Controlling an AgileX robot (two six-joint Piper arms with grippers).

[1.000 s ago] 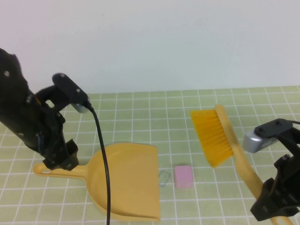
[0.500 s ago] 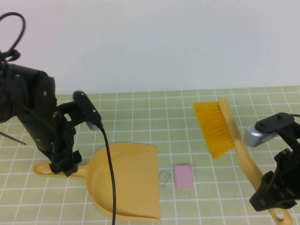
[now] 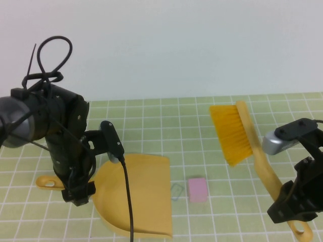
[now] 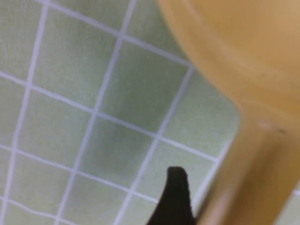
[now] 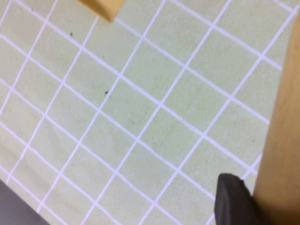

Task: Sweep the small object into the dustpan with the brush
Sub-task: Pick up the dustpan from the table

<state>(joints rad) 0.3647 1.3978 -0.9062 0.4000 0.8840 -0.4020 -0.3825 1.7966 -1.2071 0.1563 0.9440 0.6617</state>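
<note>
The yellow dustpan [image 3: 144, 194] lies flat at the front left, its open edge facing right. My left gripper [image 3: 77, 194] is open over its thin handle [image 4: 255, 173], with one dark finger [image 4: 176, 197] near the handle beside the scoop [image 4: 234, 42]. The small pink block [image 3: 197, 189] lies on the mat just right of the dustpan's open edge. My right gripper [image 3: 291, 209] is shut on the yellow handle [image 5: 281, 150] of the brush. It holds the orange-yellow bristles [image 3: 229, 133] in the air, behind and to the right of the block.
A tiny grey wire clip [image 3: 176, 191] lies between the dustpan and the block. A green grid mat [image 3: 166, 131] covers the table, with a white wall behind. The left arm's black cable [image 3: 128, 201] hangs across the dustpan.
The left arm has come down and turned over the dustpan handle; the dustpan has hardly moved. The right arm has carried the brush slightly back.
</note>
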